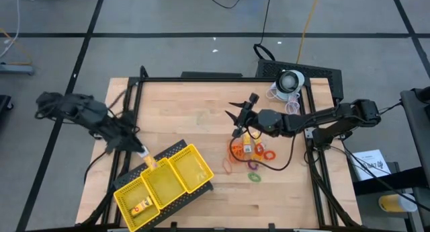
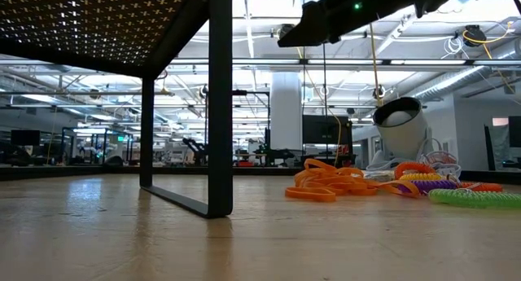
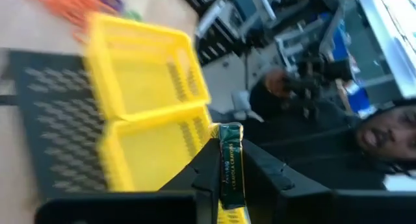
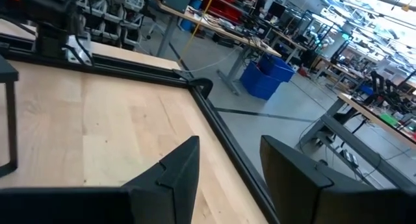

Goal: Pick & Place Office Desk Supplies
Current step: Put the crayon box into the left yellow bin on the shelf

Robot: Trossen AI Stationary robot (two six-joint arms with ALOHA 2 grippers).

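Small yellow crayon box, green part reading "CRAYOLA CRAYONS", pinched in left gripper (image 3: pixel 229 160) above yellow tray (image 3: pixel 146 94); right gripper (image 4: pixel 229 160) part open, empty, beyond tray.

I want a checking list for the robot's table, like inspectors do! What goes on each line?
Surface: pale wooden table top in a black frame.
Job's things: heap of orange rubber-band loops with red, green and purple rings; one small yellow-gold piece already lies in an end compartment of the yellow plastic three-compartment tray.
Clutter: white round lamp-like device at the far edge.
Grippers: left gripper shut on a small yellow and dark green crayon box over the tray; right gripper open, empty, above the heap.
Cables: black cable and yellow cable on the floor.
Surroundings: workshop benches; a person behind the table.
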